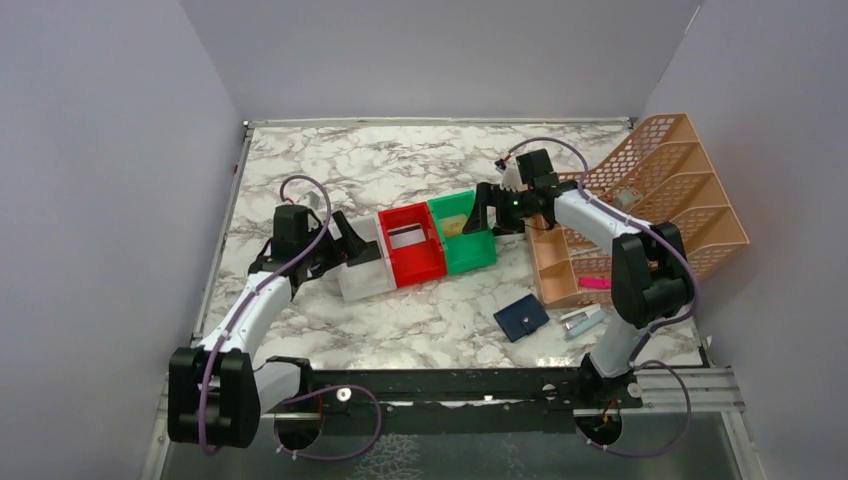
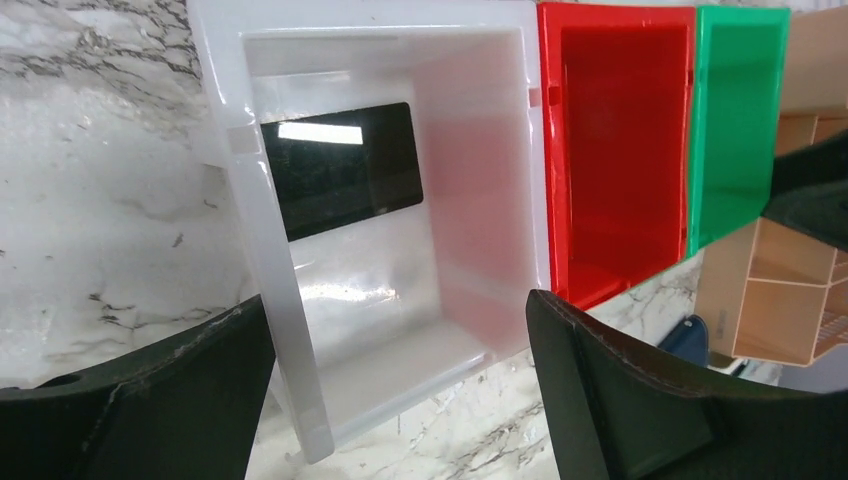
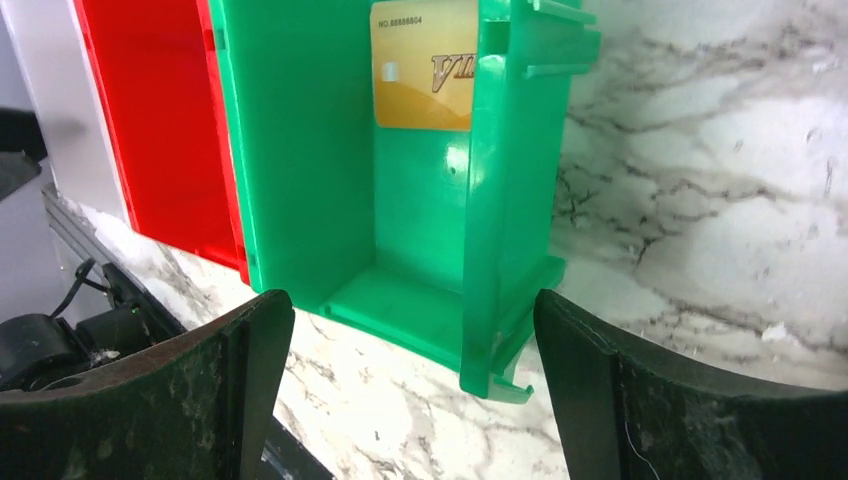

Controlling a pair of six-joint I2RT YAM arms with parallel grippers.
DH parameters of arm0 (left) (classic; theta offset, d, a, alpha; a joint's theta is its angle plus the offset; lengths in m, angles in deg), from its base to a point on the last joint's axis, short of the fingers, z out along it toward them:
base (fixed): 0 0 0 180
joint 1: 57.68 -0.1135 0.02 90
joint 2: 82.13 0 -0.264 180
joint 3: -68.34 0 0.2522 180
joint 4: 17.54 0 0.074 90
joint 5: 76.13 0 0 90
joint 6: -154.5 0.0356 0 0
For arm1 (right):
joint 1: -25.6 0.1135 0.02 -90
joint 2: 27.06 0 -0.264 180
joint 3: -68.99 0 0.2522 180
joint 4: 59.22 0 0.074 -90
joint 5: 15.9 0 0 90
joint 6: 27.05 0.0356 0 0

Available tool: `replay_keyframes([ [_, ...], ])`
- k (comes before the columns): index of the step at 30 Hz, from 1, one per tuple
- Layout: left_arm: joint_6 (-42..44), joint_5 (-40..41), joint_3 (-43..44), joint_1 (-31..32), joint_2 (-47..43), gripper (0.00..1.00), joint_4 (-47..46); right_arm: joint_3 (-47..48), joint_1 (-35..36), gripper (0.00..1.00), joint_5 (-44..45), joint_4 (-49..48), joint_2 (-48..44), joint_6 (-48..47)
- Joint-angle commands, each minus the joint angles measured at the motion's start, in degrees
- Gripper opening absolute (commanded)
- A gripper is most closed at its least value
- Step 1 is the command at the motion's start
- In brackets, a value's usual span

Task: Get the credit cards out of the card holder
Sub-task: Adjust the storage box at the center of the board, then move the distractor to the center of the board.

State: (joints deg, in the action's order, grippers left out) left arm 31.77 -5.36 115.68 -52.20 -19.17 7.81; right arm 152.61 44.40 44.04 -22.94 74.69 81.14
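Top external view: white bin, red bin and green bin stand touching in a row on marble table.
Card holder: navy, flat on table at front R, well apart from bins, just beside small silver-blue stapler-like item.
Gold card: inside green bin, against its wall. Print reads "NO.88888804", then big "VI", rest cut off by bin edge. Chip shows.
Black card: lies in white bin. Glare streak on it, no writing legible.
Pale card: in red bin, dark stripe, seen in top view only. Text too small to read.
L gripper: at white bin's end, fingers spread wide, nothing between them.
R gripper: at green bin's end, fingers spread wide, nothing held.
Organiser: peach mesh, R side of table, w/ pink item in a near compartment.
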Motion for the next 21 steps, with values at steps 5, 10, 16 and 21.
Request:
replay_keyframes([
  [5, 4.27, 3.16, 5.74, 0.26, 3.01, 0.95, 2.33, -0.99, 1.02, 1.0, 21.16, 4.56, -10.46, 3.42],
  [10, 5.64, 7.14, 6.42, 0.32, 0.56, 0.99, 5.99, -0.68, 0.97, 1.0, 48.54, 9.67, -17.39, 8.52],
  [16, 8.18, 11.39, 7.22, 0.25, -4.36, 0.99, 10.08, -3.56, -2.34, 0.99, 66.43, 17.88, -19.89, 18.36],
  [21, 9.89, 13.52, 5.42, 0.3, -8.91, 0.99, 10.41, -6.78, -6.81, 0.99, 65.94, 18.04, -19.41, 24.46],
])
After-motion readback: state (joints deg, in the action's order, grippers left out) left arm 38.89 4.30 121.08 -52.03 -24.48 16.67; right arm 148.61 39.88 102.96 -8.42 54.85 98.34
